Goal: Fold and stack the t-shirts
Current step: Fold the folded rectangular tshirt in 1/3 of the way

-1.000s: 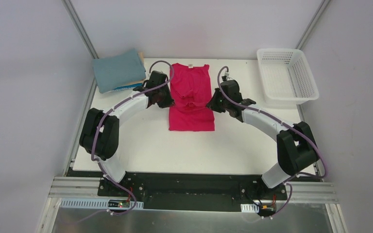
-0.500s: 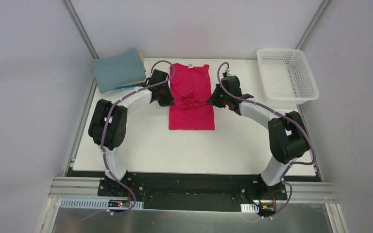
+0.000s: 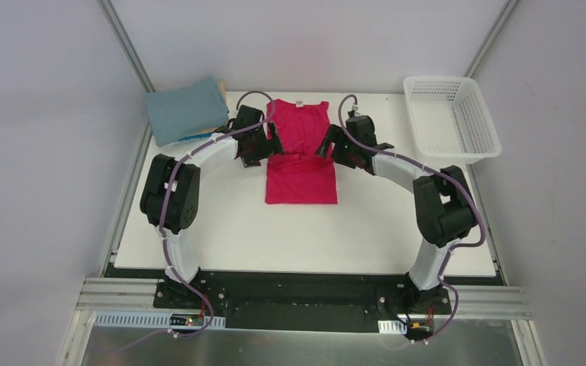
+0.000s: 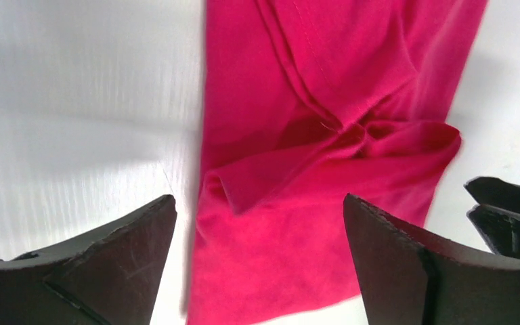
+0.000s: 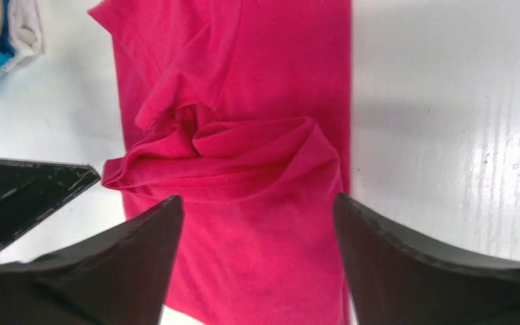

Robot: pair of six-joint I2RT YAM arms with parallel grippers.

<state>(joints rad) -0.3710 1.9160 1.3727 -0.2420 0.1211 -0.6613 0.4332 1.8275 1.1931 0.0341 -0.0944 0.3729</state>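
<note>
Top external view: at the far left corner of the table [image 3: 397, 229], one stack of folded t-shirts [image 3: 187, 114] is set, teal-grey uppermost with tan and blue edges seen beneath. The left gripper [image 3: 263, 146] is spread wide with nothing gripped at the left end of a bunched ridge across the one crimson-pink t-shirt [image 3: 301, 179], which is laid at the far middle, and the right gripper [image 3: 330, 146], likewise parted and empty, is poised at the ridge's right end. One white mesh basket [image 3: 450, 114] is placed at the far right

Your pink shirt [image 3: 301, 164] lies flat, bunched across its middle, between both jaws; folded shirts [image 3: 185, 113] sit stacked outside the left jaws.
</note>
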